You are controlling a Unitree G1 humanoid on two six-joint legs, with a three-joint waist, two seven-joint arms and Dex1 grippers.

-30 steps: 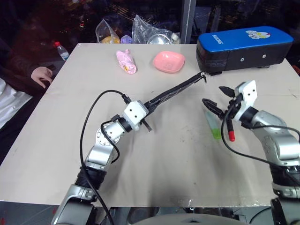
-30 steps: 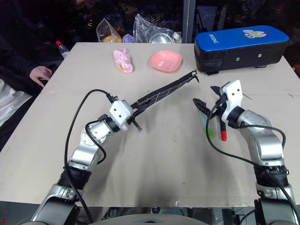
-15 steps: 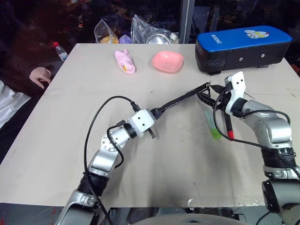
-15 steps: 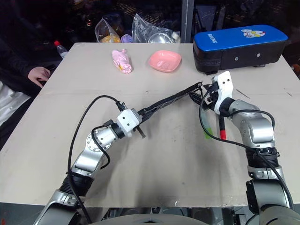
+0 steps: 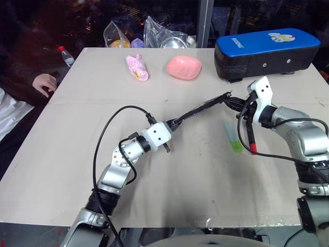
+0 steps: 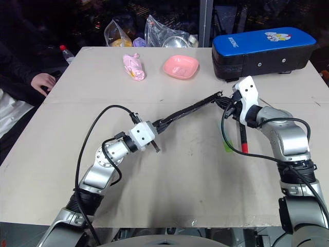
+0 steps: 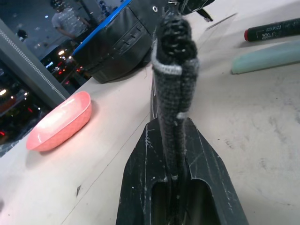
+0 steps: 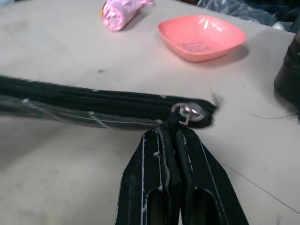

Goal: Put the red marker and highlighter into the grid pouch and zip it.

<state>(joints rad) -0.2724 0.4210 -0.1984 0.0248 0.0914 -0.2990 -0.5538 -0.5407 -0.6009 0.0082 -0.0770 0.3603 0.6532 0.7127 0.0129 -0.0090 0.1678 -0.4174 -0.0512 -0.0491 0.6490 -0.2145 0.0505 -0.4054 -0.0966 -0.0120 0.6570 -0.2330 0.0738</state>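
Right wrist view: right claw (image 8: 174, 133) pinches the cord pull (image 8: 169, 125) at the far end of the grid pouch (image 5: 198, 108), whose long axis runs back to the left claw (image 5: 172, 123), clamped on its near end.

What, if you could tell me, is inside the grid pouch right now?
Its inside is hidden: the grid pouch is held edge-on between the left gripper and right gripper. The red marker and the highlighter lie on the table, outside it.
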